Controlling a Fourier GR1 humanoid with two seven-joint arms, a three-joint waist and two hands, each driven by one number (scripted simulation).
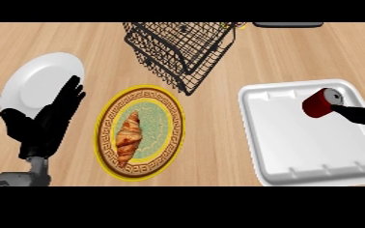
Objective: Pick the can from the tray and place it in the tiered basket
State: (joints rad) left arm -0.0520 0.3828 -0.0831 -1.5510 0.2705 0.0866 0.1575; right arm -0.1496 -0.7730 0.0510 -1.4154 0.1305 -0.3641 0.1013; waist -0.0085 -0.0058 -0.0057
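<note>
Red can (322, 103) tilts over the white tray (285, 140), touching the tip of the right hand (351, 114), whose closure cannot be told, left hand (50, 121) resting spread far to its left; light, rigid, likely slick, the can seems best held mid-wall.

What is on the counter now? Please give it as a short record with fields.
can: red, at the tray's upper right corner
tray: white, at right
right hand: at right edge, meeting the can, mostly cut off
left hand: open, resting at left, before white plate
tiered basket: black wire, top centre, can not inside
patterned plate: left of centre, holds croissant
</note>
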